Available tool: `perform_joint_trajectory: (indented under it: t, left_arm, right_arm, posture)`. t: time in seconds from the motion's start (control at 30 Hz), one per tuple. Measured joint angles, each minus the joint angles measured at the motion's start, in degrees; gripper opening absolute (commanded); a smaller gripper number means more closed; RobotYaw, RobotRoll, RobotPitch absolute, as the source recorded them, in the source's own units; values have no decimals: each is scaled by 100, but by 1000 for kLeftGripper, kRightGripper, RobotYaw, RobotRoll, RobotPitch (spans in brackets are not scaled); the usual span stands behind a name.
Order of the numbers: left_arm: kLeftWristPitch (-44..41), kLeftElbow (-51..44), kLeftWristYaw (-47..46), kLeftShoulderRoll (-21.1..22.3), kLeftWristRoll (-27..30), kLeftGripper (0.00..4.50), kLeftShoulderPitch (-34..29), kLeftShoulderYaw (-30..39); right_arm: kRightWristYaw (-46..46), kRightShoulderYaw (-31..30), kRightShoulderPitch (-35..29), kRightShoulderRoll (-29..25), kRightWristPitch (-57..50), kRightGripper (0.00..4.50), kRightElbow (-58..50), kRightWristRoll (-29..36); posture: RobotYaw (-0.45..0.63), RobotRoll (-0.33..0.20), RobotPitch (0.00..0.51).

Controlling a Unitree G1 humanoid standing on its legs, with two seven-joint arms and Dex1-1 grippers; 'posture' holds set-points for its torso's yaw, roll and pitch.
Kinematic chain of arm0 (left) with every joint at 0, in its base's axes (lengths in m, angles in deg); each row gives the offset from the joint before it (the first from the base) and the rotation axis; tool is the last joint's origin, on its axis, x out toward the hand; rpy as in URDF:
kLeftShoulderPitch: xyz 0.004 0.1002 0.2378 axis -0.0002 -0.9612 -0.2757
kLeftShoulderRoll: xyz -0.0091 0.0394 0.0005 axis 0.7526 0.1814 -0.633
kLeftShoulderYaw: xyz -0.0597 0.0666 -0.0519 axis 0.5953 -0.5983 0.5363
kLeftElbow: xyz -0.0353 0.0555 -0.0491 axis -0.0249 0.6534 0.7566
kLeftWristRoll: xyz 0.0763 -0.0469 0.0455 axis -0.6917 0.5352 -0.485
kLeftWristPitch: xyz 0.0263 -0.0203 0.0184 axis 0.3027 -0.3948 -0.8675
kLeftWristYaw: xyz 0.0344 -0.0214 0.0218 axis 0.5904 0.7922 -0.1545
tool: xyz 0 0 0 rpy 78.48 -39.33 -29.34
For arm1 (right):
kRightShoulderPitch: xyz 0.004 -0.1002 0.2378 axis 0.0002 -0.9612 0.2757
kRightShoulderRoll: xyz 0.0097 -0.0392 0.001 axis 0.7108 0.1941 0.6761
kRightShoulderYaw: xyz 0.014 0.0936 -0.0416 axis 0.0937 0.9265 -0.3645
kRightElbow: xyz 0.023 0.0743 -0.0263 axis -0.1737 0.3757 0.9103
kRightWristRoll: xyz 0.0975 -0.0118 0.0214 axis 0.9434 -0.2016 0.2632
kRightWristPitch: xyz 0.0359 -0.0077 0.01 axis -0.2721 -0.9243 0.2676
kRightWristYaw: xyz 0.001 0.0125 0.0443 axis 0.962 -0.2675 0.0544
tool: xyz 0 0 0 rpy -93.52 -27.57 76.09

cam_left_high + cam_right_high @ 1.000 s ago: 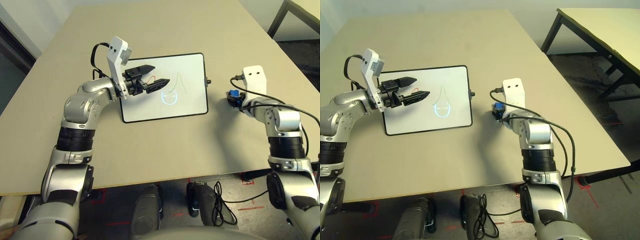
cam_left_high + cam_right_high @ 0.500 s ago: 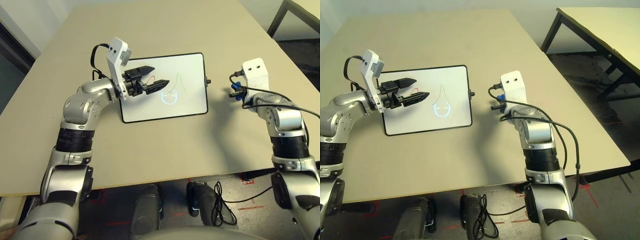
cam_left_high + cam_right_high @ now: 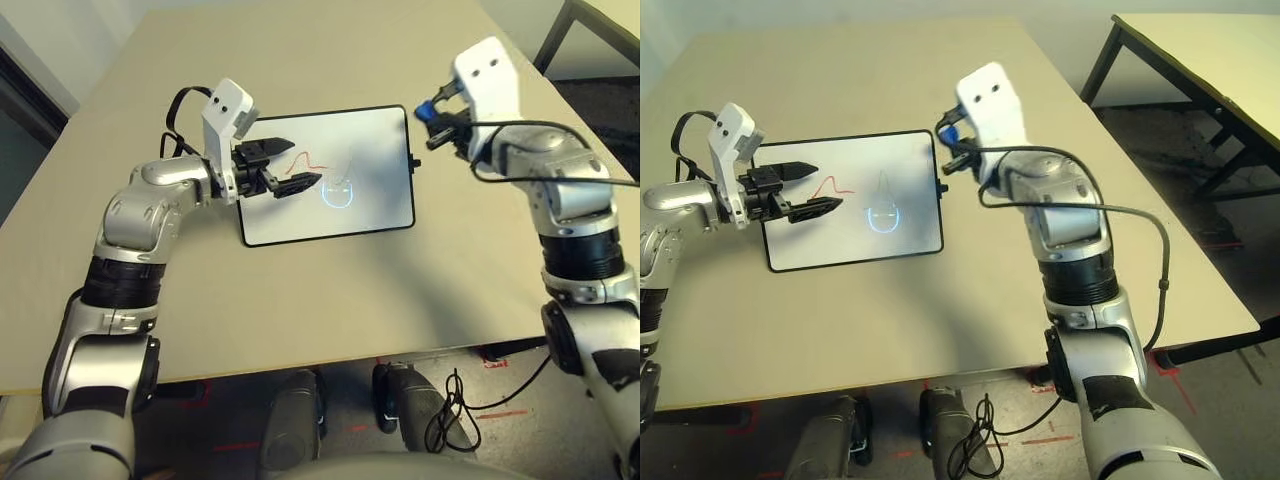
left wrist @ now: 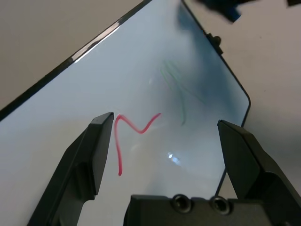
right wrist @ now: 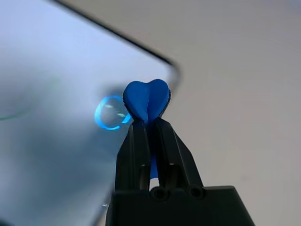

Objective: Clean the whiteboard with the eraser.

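Observation:
The whiteboard (image 3: 370, 170) lies flat in the middle of the table, with a red squiggle (image 4: 136, 134) and a faint green mark (image 4: 176, 89) drawn on it. My left gripper (image 3: 292, 165) hovers open over the board's left part, near the red squiggle. My right gripper (image 3: 430, 110) is raised above the board's far right corner and is shut on the blue eraser (image 5: 146, 98), which sticks out past the fingertips and is pinched between them.
A small black knob (image 3: 416, 163) sticks out from the board's right edge. A second table (image 3: 1200, 70) stands off to the right across a dark floor gap. Bare tabletop surrounds the board on all sides.
My right gripper closed on the eraser at the table right of the board, lifted it and carried it up and left to the board's far right corner. My left arm drew back slightly leftward.

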Motion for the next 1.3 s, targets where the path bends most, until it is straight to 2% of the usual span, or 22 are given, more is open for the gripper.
perform_joint_trajectory:
  t: [0.47,0.77,1.0,1.3]
  left_arm:
    - [-389,-299,15,20,98,4500,-2,-4]
    - [-446,-366,21,116,115,4500,-82,-4]
    - [-531,-408,-28,118,131,4500,-226,-4]
    - [-578,-479,-43,121,157,4500,-279,-1]
  right_arm:
    - [-171,-557,430,501,543,1,684,-349]
    - [-322,-835,336,715,565,1,833,-529]
    - [-590,-1187,-17,803,-20,1,196,-497]
    - [-543,-1134,226,808,303,1,691,-571]
  posture:
    - [49,0,161]
    - [53,0,167]
    - [54,0,173]
    - [58,0,175]
